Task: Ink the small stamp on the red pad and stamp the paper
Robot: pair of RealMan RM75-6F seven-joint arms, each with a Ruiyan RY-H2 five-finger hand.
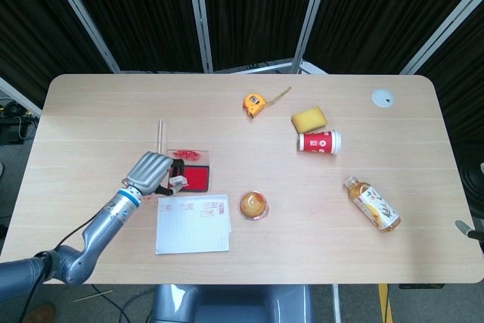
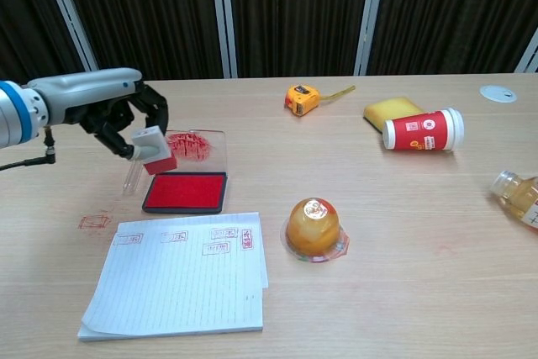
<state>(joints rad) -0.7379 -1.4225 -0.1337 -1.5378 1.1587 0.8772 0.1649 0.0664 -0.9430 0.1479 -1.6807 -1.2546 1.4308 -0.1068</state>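
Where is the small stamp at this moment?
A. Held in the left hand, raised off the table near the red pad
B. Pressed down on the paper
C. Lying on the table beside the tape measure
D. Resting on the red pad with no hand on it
A: the left hand holds the small stamp in the air, beside the red pad and off the paper.
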